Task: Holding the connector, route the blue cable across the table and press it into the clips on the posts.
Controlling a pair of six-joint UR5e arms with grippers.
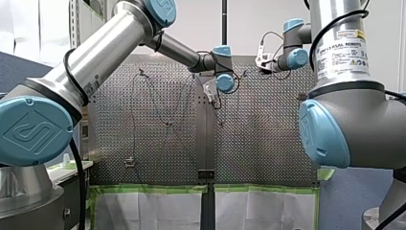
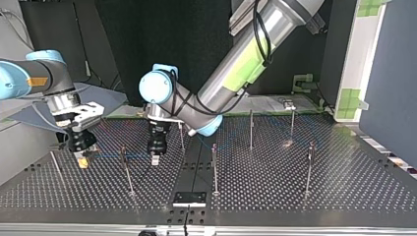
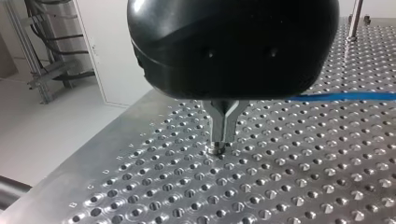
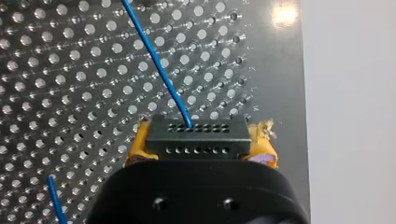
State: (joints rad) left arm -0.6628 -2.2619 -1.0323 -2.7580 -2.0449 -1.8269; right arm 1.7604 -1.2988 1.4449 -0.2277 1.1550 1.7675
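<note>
Black connector [image 4: 196, 139] clamped in my right end effector [image 4: 201, 147], blue cable [image 4: 159, 70] leading ahead

White wall [image 1: 249, 28] behind, dark backdrop [image 2: 128, 39], pale floor [image 3: 46, 126], green-taped white panels [image 1: 148, 211].

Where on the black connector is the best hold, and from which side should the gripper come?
The two short ends, coming from behind, opposite the face where the blue cable exits. The connector is a long flat-sided block, so a grip seats squarely there and the cable runs free. My right gripper clamps it that way with its yellow pads.
</note>
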